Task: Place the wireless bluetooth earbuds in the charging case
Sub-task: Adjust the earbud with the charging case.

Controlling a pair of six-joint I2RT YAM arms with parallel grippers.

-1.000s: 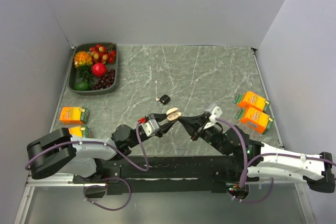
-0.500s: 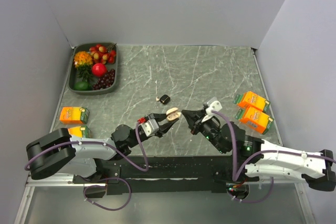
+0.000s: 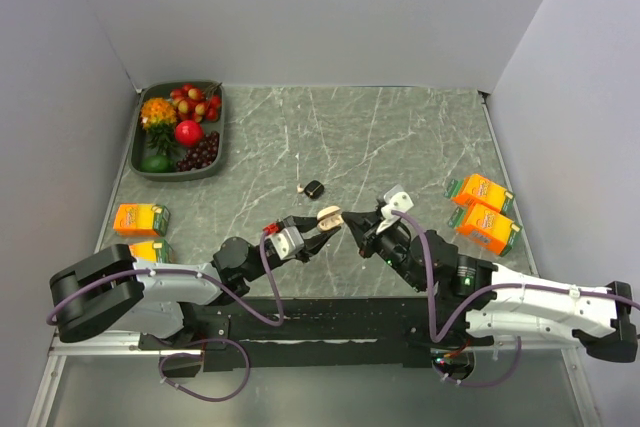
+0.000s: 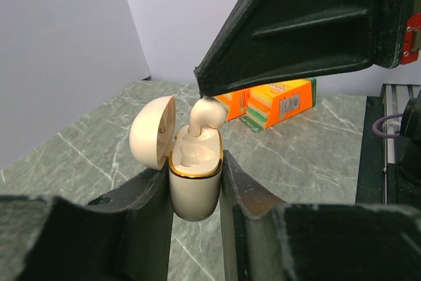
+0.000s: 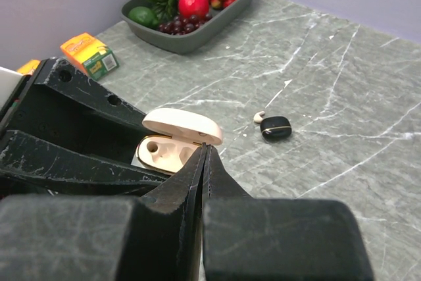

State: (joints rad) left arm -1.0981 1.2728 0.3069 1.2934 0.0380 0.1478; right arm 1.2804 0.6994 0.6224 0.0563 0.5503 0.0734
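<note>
My left gripper (image 4: 195,166) is shut on a cream charging case (image 4: 195,176) with a gold rim, holding it upright above the table with its lid (image 4: 152,131) swung open. A cream earbud (image 4: 206,113) stands in the case's far slot, its top against the tip of my right gripper (image 4: 199,82). The near slot shows bare. In the right wrist view the right gripper (image 5: 206,151) is shut, fingers pressed flat together, its tip at the case (image 5: 161,153) just under the lid. From above, the case (image 3: 328,215) sits between both grippers.
A small glossy black closed case (image 3: 314,188) lies on the table with a tiny pale piece (image 3: 300,187) beside it. A grey tray (image 3: 214,143) of fruit stands at the back left. Orange cartons sit at the right (image 3: 483,212) and left (image 3: 140,219).
My right arm has swung left and forward, bringing its shut tip up to the open case. The left gripper and the case have stayed put.
</note>
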